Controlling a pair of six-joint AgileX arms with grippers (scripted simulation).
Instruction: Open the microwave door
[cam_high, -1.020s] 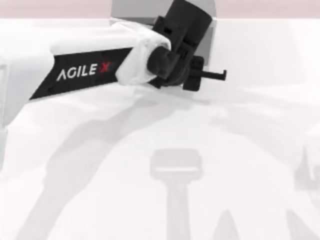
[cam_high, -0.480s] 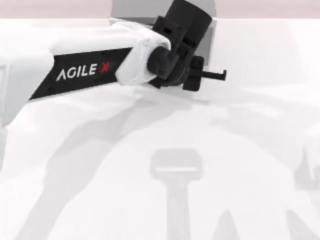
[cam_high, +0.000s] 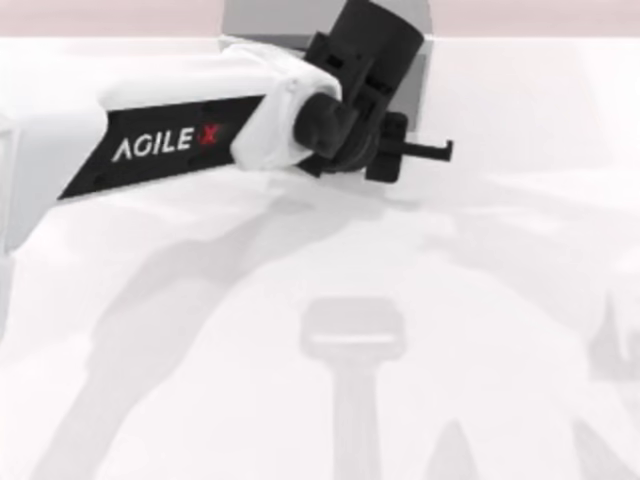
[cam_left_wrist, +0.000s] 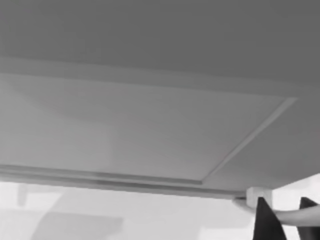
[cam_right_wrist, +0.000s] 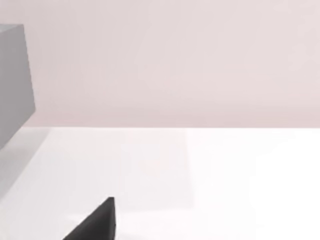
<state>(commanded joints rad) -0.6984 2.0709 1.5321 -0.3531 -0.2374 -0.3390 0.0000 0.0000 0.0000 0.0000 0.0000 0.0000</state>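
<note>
The boxy grey metal microwave (cam_high: 270, 18) is being seen at the table's 12 o'clock edge. Its flat grey windowed microwave door (cam_left_wrist: 150, 130) is being faced closely by the left gripper (cam_high: 425, 152); finger state cannot be told.

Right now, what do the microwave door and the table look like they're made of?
Microwave door: flat matte grey, metal-looking, framed inset window panel; rendered, so uncertain. Its handle: paler, likely plastic. Table: smooth white, soft shadows, probably laminate. Left gripper sits by the door.
</note>
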